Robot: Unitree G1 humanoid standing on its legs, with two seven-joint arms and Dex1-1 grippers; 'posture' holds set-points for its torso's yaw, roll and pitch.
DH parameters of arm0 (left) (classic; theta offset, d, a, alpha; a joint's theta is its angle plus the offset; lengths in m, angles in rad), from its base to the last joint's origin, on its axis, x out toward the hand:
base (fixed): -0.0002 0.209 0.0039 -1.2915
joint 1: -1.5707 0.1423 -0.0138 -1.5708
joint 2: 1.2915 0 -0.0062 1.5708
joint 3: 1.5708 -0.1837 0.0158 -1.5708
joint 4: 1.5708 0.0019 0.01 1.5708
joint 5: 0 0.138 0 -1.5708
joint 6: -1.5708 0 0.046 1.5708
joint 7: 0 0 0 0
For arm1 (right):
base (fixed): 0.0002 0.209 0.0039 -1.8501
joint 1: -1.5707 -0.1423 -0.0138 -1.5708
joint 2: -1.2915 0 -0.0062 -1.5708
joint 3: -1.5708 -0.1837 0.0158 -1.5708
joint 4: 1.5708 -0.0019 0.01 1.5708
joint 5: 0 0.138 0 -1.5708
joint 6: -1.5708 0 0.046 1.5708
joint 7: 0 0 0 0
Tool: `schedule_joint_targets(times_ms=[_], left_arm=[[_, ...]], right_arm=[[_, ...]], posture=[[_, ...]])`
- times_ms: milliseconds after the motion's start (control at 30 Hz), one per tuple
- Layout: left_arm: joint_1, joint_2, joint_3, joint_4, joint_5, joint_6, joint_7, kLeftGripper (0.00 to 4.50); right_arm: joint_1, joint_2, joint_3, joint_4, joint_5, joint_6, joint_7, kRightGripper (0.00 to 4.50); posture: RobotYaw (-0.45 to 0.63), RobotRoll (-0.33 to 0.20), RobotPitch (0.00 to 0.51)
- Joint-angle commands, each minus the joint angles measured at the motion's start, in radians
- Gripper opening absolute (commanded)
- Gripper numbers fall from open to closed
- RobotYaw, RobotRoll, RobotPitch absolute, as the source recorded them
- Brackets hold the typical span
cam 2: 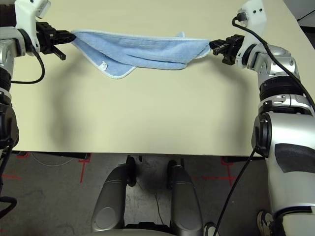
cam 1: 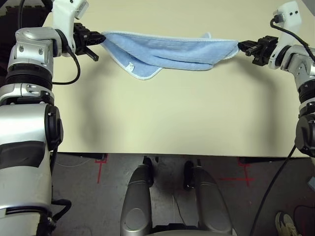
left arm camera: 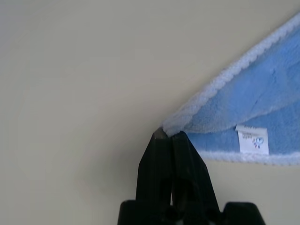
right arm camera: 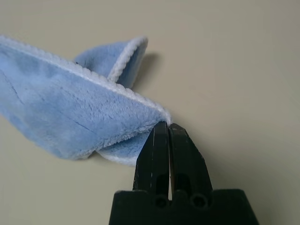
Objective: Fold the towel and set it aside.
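The broad, pale cream table top [cam 1: 162, 123] runs bare from its near edge up to the far part of the scene, where the work is going on.

Out there the small light-blue terry cloth towel with white stitched edging [cam 1: 167, 51] hangs stretched between the two arms, spanning from left to right like a slack band. Its upper edge runs almost straight from one corner to the other, while its lower folds sag toward the table; whether they touch the surface cannot be told. Toward its left end, a lower corner droops nearer than the rest, and a small white tag [left arm camera: 252, 139] sits there just inside the edging.

At the left end, the left gripper [cam 1: 101, 38], with its two black fingers, is clamped tight on the towel's corner; the wrist view shows the fingers pressed together with the white edging pinched at their tips. At the right end, the right gripper [cam 1: 240, 46] is likewise closed on the opposite corner, its black fingers meeting on the fabric where the edging folds over. Both grippers point inward toward each other, roughly level, well apart, with the towel pulled between them above the far half of the table.
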Motion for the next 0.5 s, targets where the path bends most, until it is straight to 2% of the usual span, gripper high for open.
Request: schedule_joint_targets(times_ms=[33, 167, 267, 367, 467, 500], left_arm=[[-0.005, -0.003, 0.020, 0.043, 0.005, -0.009, 0.096, 0.07], [-0.021, -0.020, 0.048, 0.069, 0.022, -0.169, 0.374, 0.07], [-0.063, -0.041, 0.108, 0.072, -0.021, -0.346, 0.495, 0.07], [-0.119, -0.078, 0.234, 0.060, -0.136, -0.568, 0.506, 0.07], [-0.138, -0.093, 0.284, 0.062, -0.174, -0.655, 0.482, 0.07], [-0.124, -0.095, 0.289, 0.059, -0.179, -0.673, 0.462, 0.07]], right_arm=[[-0.015, -0.005, 0.022, 0.049, -0.047, -0.027, -0.067, 0.00], [-0.071, 0.021, -0.036, 0.092, -0.052, -0.290, -0.327, 0.00], [-0.133, 0.028, -0.115, 0.103, -0.013, -0.537, -0.479, 0.00], [-0.172, 0.018, -0.176, 0.101, 0.025, -0.736, -0.507, 0.00], [-0.176, 0.008, -0.193, 0.103, 0.029, -0.825, -0.494, 0.00], [-0.162, 0.008, -0.199, 0.099, 0.045, -0.826, -0.442, 0.00]], posture=[[0.09, 0.000, 0.382], [0.08, 0.000, 0.375], [0.08, 0.000, 0.372], [0.08, 0.000, 0.368], [0.07, 0.000, 0.368], [0.07, 0.000, 0.366]])
